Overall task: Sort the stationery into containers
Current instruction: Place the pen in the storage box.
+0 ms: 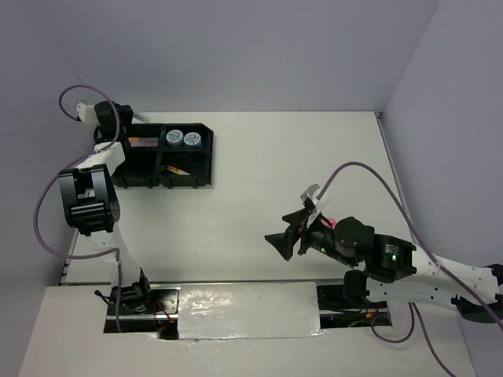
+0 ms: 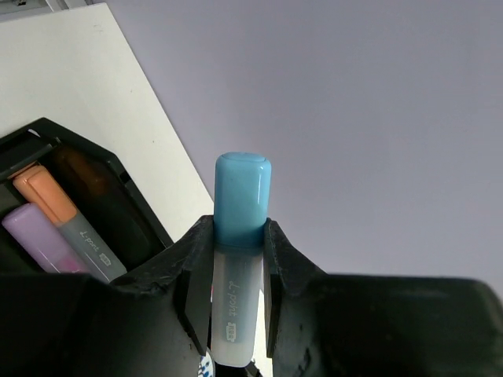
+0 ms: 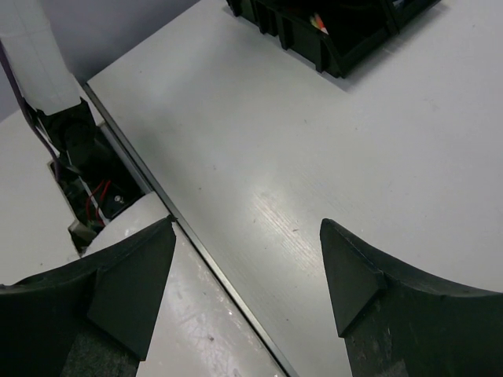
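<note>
- Currently, the blue highlighter point(image 2: 242, 206) is pinched between the fingers of the left gripper point(image 2: 238, 255). It is seen at the centre of the left wrist view, cap up, with the clear barrel clamped just below the cap.
- At the lower left of that view, the orange highlighter point(image 2: 53, 200) and the purple highlighter point(image 2: 33, 234) lie side by side in one compartment of the black tray point(image 2: 78, 143).
- In the overhead view the tray is found at the upper left. The two tape rolls point(image 1: 174, 138) sit in a far compartment and thin pens point(image 1: 176, 170) in a nearer one, while the held highlighter is carried at the tray's far left end.
- Placing is judged to be the step in hand. The barrel is best turned parallel to its two fellows, lowered inside the walls of their compartment, and released only once low.
- The right gripper point(image 3: 247, 236) is held with its fingers spread wide and nothing between them, over bare table point(image 3: 314, 141), at the lower right of the overhead view.
</note>
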Controlling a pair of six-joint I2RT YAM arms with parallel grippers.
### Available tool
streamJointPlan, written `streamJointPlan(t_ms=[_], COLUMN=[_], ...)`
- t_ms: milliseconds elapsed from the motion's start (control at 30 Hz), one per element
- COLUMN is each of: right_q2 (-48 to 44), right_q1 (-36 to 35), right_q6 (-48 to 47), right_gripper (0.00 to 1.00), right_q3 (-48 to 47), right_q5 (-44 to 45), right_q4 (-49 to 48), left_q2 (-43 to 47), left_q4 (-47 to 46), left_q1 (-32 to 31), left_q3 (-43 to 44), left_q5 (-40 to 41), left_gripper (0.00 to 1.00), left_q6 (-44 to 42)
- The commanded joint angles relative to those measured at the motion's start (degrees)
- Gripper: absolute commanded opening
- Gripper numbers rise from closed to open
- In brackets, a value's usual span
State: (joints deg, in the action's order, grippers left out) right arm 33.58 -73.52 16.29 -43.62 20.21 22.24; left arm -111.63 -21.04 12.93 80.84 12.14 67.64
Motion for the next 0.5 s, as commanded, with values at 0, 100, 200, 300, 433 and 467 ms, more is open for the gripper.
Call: streamJointPlan(t_ms=[0, 100, 200, 300, 433, 467], right_q2=[1.83, 3.33, 3.51, 2.8, 2.19, 2.19], right_q1=[-0.4, -0.4, -0.4, -0.4, -0.4, -0.31], right_q6=[-3.2, -3.38, -2.76, -2.5, -2.23, -2.14], right_gripper=[0.82, 0.82, 0.82, 0.82, 0.82, 0.82], right_q3=[-2.79, -2.79, -2.09, -1.56, -1.38, -1.38], right_q5=[-1.04, -1.05, -0.78, -0.52, -0.17, 0.01], right_q4=[-4.31, -4.05, -4.22, -4.22, -3.96, -3.87], left_q2=[-2.53, -3.67, -4.03, -4.21, -4.03, -3.68], left_q4=[-4.45, -5.59, -6.3, -5.5, -4.46, -3.67], left_q1=[0.43, 0.87, 0.87, 1.05, 0.96, 0.96], left_q3=[-0.16, -0.68, -1.39, -1.65, -1.21, -1.12], left_q5=[-0.89, -2.29, -2.82, -3.26, -3.61, -3.79], left_gripper=[0.11, 0.14, 0.21, 0.32, 0.69, 0.76], left_q6=[-0.93, -0.67, -0.49, -0.49, -1.1, -1.02])
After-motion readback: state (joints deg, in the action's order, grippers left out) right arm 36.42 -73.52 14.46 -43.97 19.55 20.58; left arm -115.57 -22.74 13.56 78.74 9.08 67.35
